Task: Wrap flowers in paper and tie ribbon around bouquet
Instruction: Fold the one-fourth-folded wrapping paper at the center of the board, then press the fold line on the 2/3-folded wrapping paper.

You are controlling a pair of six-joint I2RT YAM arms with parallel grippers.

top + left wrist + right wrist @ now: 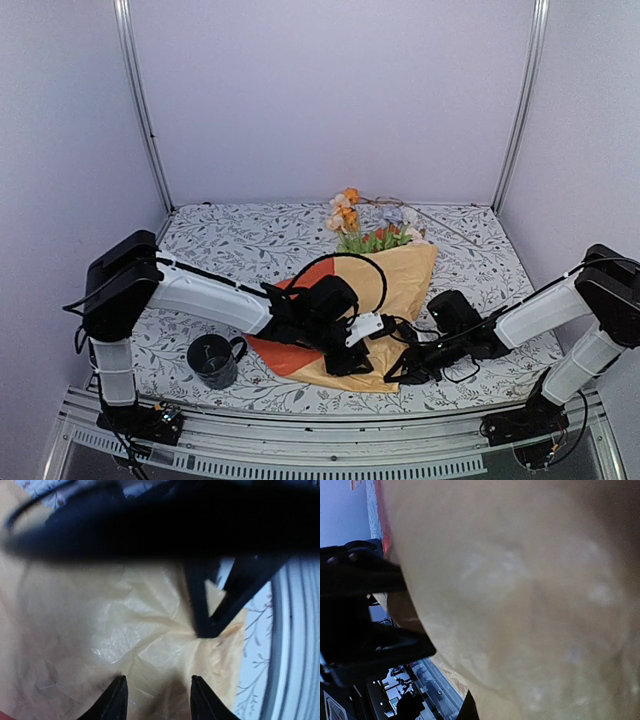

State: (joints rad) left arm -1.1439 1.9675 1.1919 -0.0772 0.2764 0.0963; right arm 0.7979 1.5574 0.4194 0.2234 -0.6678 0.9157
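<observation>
- Mustard-yellow paper [520, 605] filled the right wrist view, and the right gripper [396, 373] was pinched shut on its near corner.
- Beside it, the left gripper [159, 696] stood half-open over the paper.
- Beyond, the flowers [365, 228] poked from the paper's far end.

Leaf-print table [230, 235] carries paper [400, 275], flowers [347, 212] and mug [212, 360].

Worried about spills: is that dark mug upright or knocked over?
Upright. The mug shows its round opening facing up, with its handle sticking out sideways.
</observation>
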